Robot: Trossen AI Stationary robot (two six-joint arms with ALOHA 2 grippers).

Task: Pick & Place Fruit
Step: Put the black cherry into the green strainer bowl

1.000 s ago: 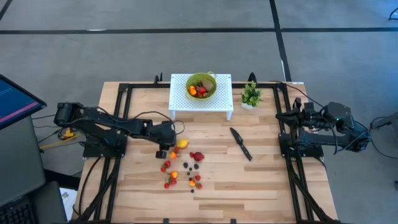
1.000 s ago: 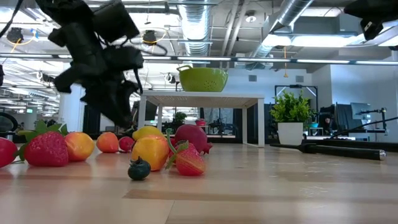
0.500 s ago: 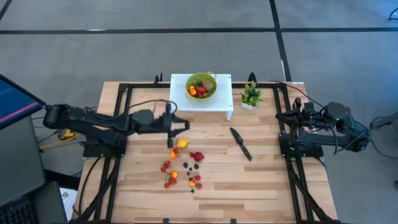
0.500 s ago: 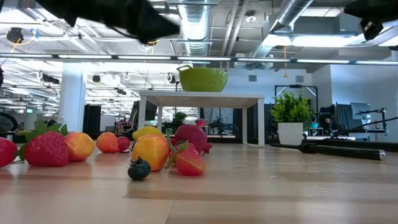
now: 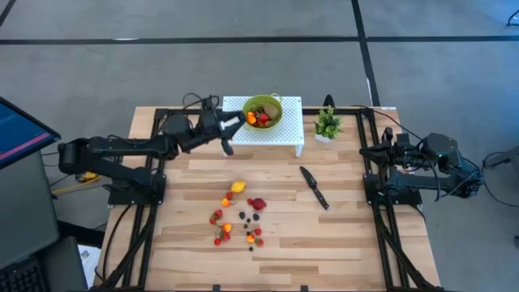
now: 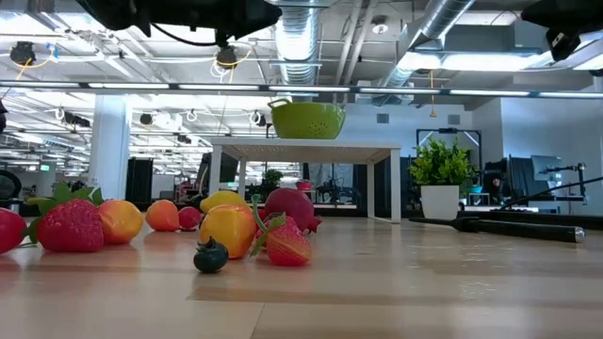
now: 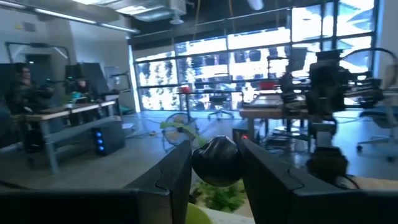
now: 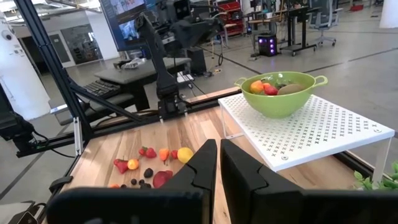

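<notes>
Small toy fruits, red, orange, yellow and dark purple, lie in a loose pile (image 5: 239, 215) on the wooden table, also in the low view (image 6: 226, 226). More fruit sits in a green bowl (image 5: 262, 111) on a white perforated stand (image 5: 288, 134). My left gripper (image 5: 237, 122) hovers high beside the bowl's left rim, shut on a dark round fruit (image 7: 217, 163). My right gripper (image 8: 219, 163) is shut and waits at the table's right edge (image 5: 389, 150). My left gripper pinches the dark round fruit (image 7: 216, 177) between its two fingers (image 7: 177, 171), one on each side. The fingers point about level toward the table's right and the bowl. The fruit is lifted clear, high above the table.
A black knife (image 5: 314, 186) lies right of the fruit pile. A small green potted plant (image 5: 328, 124) stands right of the white stand. Black rails (image 5: 162, 162) frame the table's left, right and far sides. Bare wood shows along the near edge.
My left gripper has risen from the fruit pile and swung toward the table's far edge, up to the left rim of the green bowl. In the low view it has left the table level and moved up to the top edge of the picture.
</notes>
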